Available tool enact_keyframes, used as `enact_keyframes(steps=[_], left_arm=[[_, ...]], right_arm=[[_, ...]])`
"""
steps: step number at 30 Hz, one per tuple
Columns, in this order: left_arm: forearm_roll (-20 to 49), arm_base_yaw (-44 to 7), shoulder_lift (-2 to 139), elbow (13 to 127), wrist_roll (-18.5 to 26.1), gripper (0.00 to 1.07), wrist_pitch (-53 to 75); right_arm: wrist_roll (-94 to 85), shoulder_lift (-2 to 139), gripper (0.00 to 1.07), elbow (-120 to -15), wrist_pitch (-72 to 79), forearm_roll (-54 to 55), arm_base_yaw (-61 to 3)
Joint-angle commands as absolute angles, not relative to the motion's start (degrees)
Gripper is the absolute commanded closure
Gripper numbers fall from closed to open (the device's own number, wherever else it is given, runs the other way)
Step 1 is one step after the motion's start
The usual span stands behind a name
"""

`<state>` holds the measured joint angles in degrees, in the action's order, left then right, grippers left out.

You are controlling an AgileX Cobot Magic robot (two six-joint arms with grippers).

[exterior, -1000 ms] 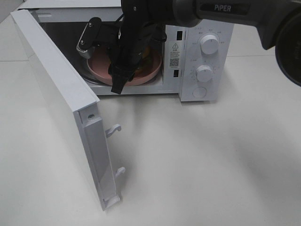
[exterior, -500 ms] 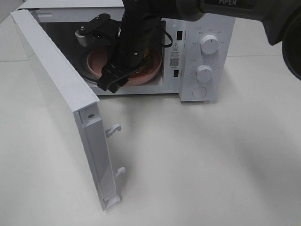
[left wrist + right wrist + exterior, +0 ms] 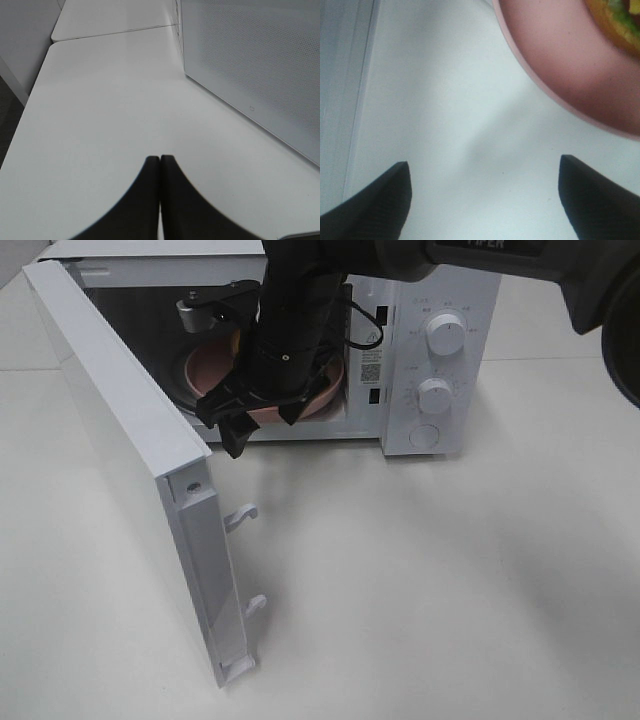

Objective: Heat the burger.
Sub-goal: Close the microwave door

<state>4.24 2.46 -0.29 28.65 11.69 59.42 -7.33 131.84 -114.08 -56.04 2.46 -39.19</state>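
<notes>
The burger (image 3: 617, 17) shows only as a bit of golden bun and green filling at the edge of the right wrist view; in the exterior high view my right arm hides it. It lies on the pink plate (image 3: 208, 370), also in the right wrist view (image 3: 560, 65), inside the open white microwave (image 3: 430, 350). My right gripper (image 3: 228, 425) is open and empty at the front left of the microwave opening, just off the plate's rim; its fingertips frame the white floor in the wrist view (image 3: 484, 162). My left gripper (image 3: 160, 170) is shut and empty over the white table.
The microwave door (image 3: 130, 450) stands wide open to the left, with two latch hooks (image 3: 242, 515) on its free edge. Two knobs (image 3: 445, 335) sit on the right panel. A perforated white panel (image 3: 260, 60) stands beside my left gripper.
My right gripper has drawn back from over the plate toward the front left of the opening and turned. The plate stays inside the microwave.
</notes>
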Motion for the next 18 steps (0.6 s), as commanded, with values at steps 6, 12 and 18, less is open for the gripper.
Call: enact_keyframes(steps=[6,12,18], left_arm=[[4.5,2.4,-1.4,28.5,11.6,1.06,59.4],[4.5,2.4,-1.4,28.5,11.6,1.06,59.4],[4.5,2.4,-1.4,28.5,11.6,1.06,59.4]], right_arm=[[0.3,131.3,0.31,-114.4,-64.9,2.8,-39.4],[1.9,131.3,0.31,-114.4,-71.6,3.2,-39.4],[2.9,130.1,0.31,-114.1,-71.6,6.4,-39.4]])
